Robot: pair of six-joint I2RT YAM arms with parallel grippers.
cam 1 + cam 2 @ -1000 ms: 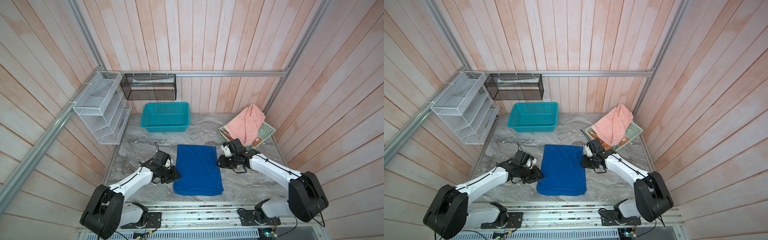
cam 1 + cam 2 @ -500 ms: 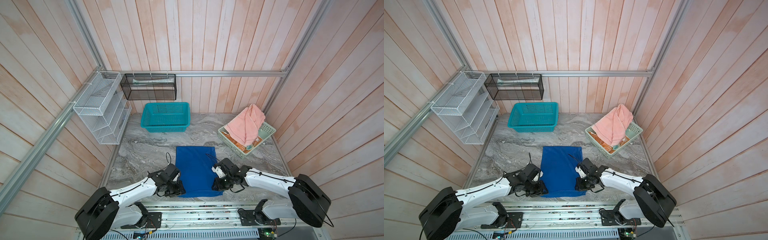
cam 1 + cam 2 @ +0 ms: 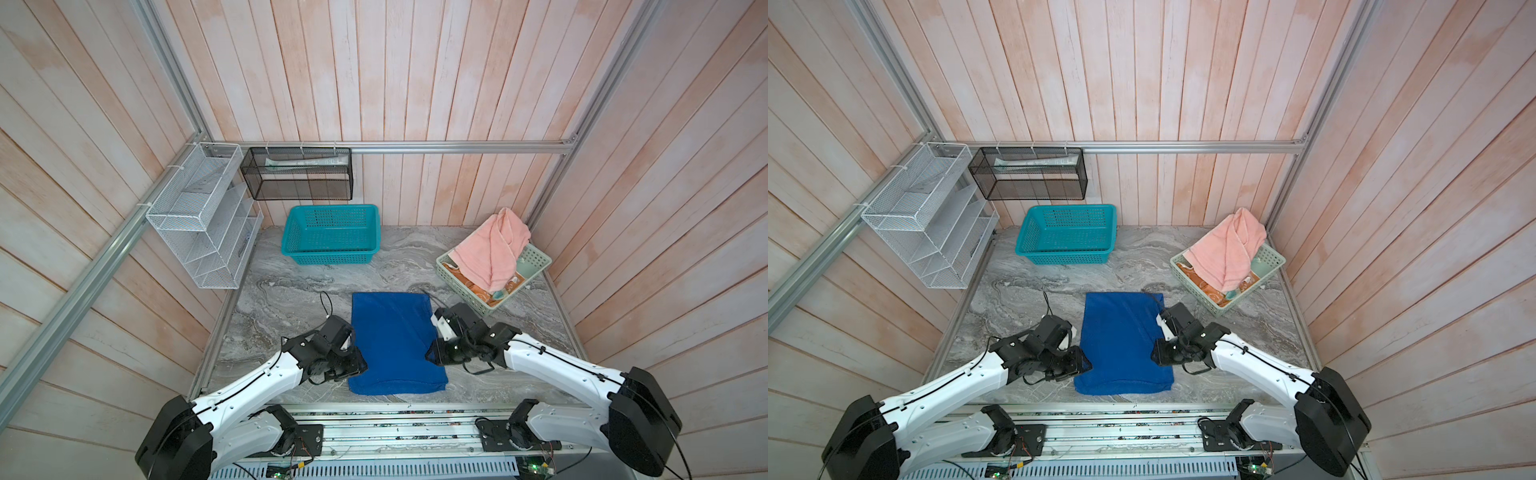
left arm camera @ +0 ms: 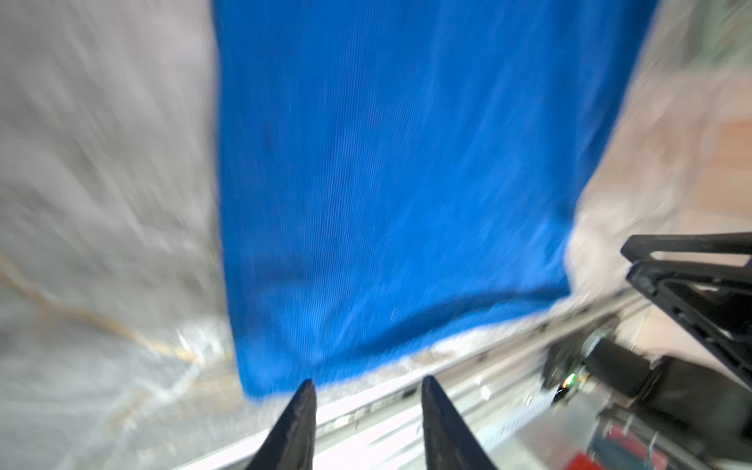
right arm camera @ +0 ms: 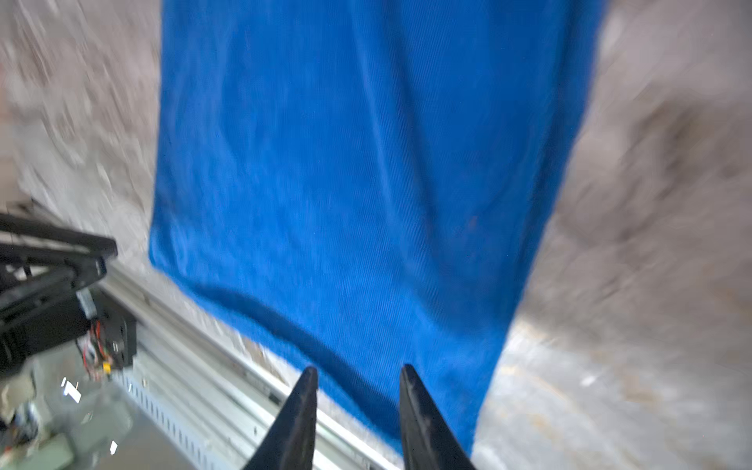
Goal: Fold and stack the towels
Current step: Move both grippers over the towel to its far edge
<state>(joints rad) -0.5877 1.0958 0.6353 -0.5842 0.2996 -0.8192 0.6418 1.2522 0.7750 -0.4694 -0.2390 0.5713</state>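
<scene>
We find the counter (image 3: 291, 299) bearing the blue towel (image 3: 390, 340) flat at front middle. The tray (image 3: 536, 259) at back right holds the pink towel (image 3: 490, 249), heaped. Left pincer (image 4: 367, 380) and right pincer (image 5: 359, 367) flank the blue towel, jaws partly open, gripping nothing.

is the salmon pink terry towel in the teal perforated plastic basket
No, the pink towel drapes over the pale green perforated tray.

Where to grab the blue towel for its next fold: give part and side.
Probably the two far corners of the blue towel: it lies flat, long front to back, so lifting that short edge halves it. The left gripper comes in from the left edge, the right gripper from the right.
</scene>
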